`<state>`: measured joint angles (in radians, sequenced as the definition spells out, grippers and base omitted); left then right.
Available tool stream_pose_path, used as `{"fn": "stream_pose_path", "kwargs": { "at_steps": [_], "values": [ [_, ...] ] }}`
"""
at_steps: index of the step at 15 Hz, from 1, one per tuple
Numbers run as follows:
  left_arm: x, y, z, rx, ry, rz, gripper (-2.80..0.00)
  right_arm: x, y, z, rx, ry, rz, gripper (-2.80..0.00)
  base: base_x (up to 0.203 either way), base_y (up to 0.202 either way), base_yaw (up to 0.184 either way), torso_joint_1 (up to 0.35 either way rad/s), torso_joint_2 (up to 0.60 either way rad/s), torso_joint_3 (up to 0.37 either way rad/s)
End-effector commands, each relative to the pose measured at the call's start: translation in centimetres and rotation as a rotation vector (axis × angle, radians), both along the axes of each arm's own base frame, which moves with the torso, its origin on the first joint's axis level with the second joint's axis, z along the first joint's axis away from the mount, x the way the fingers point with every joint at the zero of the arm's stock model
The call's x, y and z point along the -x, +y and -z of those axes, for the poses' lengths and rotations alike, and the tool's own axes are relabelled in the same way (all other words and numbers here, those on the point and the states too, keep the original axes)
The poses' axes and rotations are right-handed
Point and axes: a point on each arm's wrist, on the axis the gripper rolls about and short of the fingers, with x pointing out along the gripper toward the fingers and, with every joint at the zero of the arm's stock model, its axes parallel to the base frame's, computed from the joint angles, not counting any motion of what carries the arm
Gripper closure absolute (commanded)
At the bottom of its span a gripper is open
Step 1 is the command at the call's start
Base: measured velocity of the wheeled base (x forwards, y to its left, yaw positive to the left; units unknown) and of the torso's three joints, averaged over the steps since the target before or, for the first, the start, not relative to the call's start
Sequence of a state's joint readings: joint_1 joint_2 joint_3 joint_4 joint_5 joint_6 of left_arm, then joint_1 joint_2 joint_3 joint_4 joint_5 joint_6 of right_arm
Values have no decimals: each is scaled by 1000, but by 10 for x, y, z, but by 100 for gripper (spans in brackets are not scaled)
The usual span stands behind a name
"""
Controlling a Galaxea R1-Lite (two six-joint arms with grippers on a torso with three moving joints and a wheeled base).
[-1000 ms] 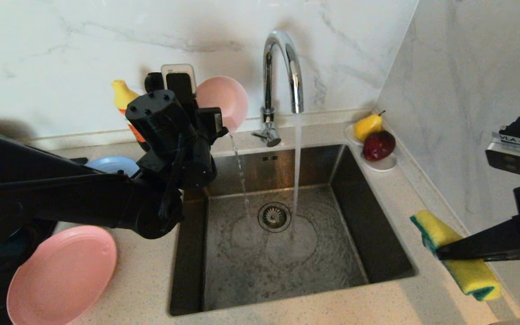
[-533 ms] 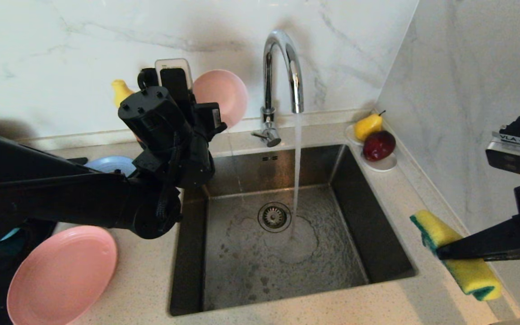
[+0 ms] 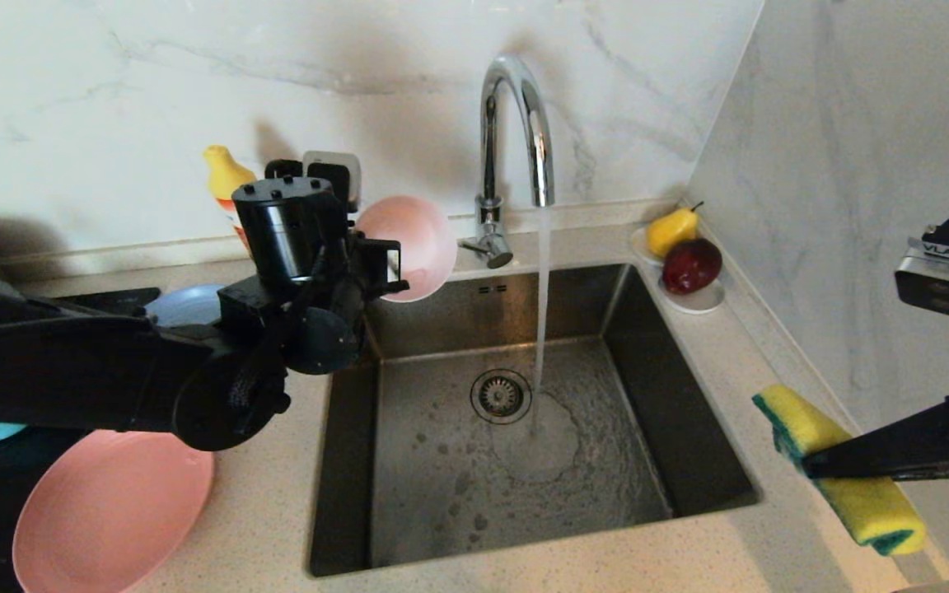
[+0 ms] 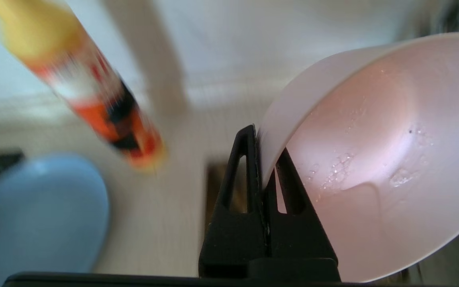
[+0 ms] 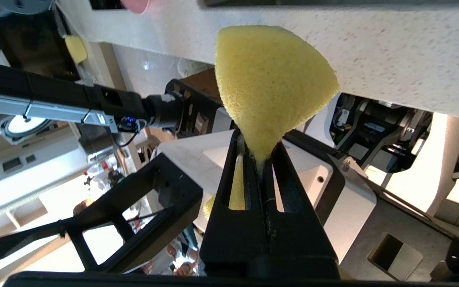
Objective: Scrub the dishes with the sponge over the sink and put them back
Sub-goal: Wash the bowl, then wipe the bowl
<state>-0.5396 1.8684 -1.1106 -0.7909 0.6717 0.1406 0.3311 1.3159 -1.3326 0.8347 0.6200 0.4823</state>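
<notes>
My left gripper [image 3: 377,265] is shut on the rim of the pale pink-white bowl [image 3: 410,245], which hangs tilted above the back left corner of the sink [image 3: 672,395]. In the left wrist view the fingers [image 4: 245,159] pinch the bowl [image 4: 373,159] wall, and droplets cling to its inside. At the right of the sink, above the counter, my right gripper [image 3: 808,468] is shut on the yellow-and-green sponge [image 3: 841,469], squeezed between the jaws [image 5: 271,79]. A salmon-pink plate [image 3: 112,511] lies front left. A grey-blue plate [image 3: 186,303] lies behind my left arm.
The chrome tap [image 3: 516,123] runs a stream onto the sink floor beside the drain [image 3: 500,395]. A yellow-capped soap bottle [image 3: 223,177] stands by the back wall. A white dish with a pear and an apple [image 3: 689,268] sits at the back right corner. The side wall is close on the right.
My left wrist has rolled and brought the bowl lower, nearer the sink's back left corner. The trickle pouring from the bowl has stopped. The right arm and sponge have stayed still.
</notes>
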Motion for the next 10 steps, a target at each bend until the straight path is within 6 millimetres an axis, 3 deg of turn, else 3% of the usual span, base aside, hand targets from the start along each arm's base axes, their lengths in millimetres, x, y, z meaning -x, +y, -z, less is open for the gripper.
{"fn": "stream_pose_path", "kwargs": {
  "at_steps": [1,5,10],
  "values": [
    [22,11,-4,-2,194,68,0,2,2,0,-6,5,-21,0,0,0,0,0,0,0],
    [47,17,-6,238,536,268,0,6,15,-5,-12,-10,-98,0,0,0,0,0,0,0],
    [73,-7,-1,324,674,433,0,4,38,-8,-10,6,-204,0,0,0,0,0,0,0]
  ]
}}
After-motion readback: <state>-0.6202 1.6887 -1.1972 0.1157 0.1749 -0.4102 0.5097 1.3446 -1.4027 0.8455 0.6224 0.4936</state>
